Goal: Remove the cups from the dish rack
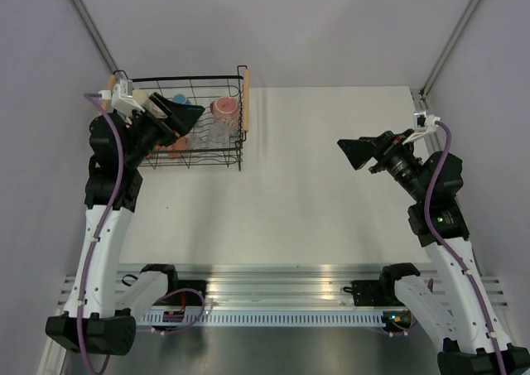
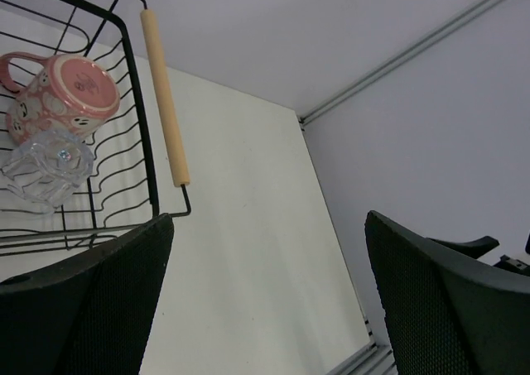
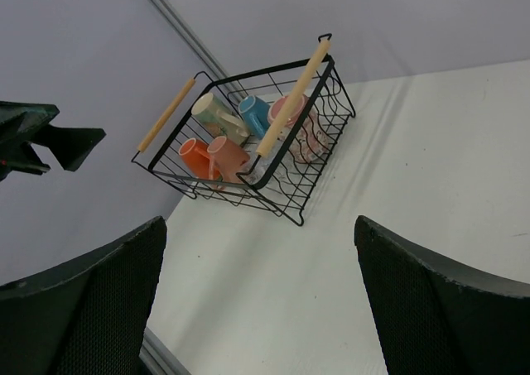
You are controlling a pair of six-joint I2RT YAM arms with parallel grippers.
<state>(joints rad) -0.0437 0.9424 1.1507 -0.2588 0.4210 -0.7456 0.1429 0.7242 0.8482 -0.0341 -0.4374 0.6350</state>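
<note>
The 2 tools, left tool [image 1: 184, 115] and right tool [image 1: 356, 152], hover raised and turned inward (jaws spread wide).

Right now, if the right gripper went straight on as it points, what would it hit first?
The right gripper looks free across the table up to the dish rack, though depth is unclear.

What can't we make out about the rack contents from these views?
- Top view: the left pincer covers the left part of the dish rack; what lies under it is mostly hidden.
- Left wrist view: the frame's left edge cuts the rack; only the pink cup and a clear glass show.
- Right wrist view: the wooden handle crosses the pink cup and the clear glass; everything is small, so the number of clear ones cannot be told.
</note>
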